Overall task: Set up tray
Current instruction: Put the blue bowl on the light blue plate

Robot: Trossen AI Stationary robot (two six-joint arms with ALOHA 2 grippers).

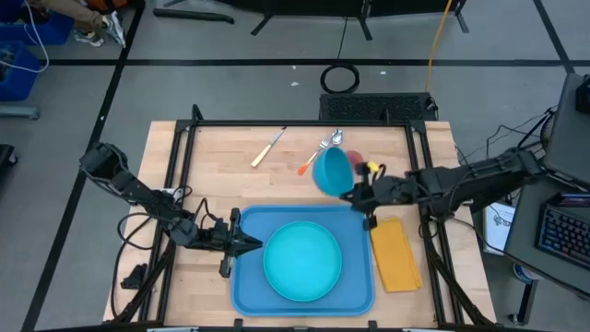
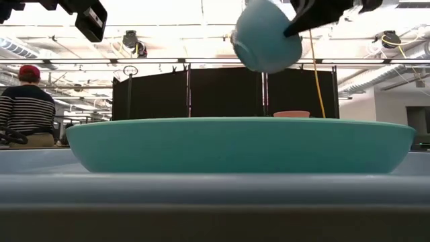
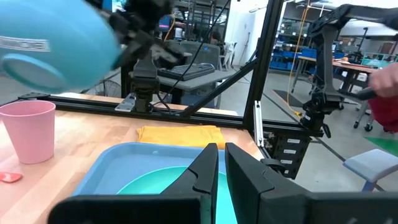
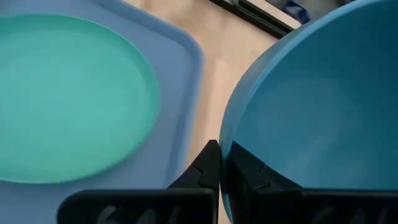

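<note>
The blue tray (image 1: 247,281) lies at the table's near edge with the round turquoise plate (image 1: 302,260) flat on it. My right gripper (image 1: 353,192) is shut on a blue bowl (image 1: 332,171), which is up in the air just past the tray's far right corner. My left gripper (image 1: 251,244) is shut, and its tips are high above the tray's left side (image 3: 118,165). They do not touch it. A yellow napkin (image 1: 396,254) lies flat on the table, right of the tray. My right gripper holds the bowl by its rim (image 4: 225,144), pinched with one finger inside and one outside. The fingers come from the table's right, slanting down. The bowl (image 2: 267,37) is lifted clear and tipped on its side, with its base turned toward the table's left.
Toward the far edge lie a knife (image 1: 268,148), a spoon (image 1: 330,141) and an orange-handled utensil (image 1: 307,167). A pink cup (image 3: 28,130) stands near the bowl. Black frame rails (image 1: 304,123) border the table. A person in a striped shirt (image 2: 27,111) is in the room behind.
</note>
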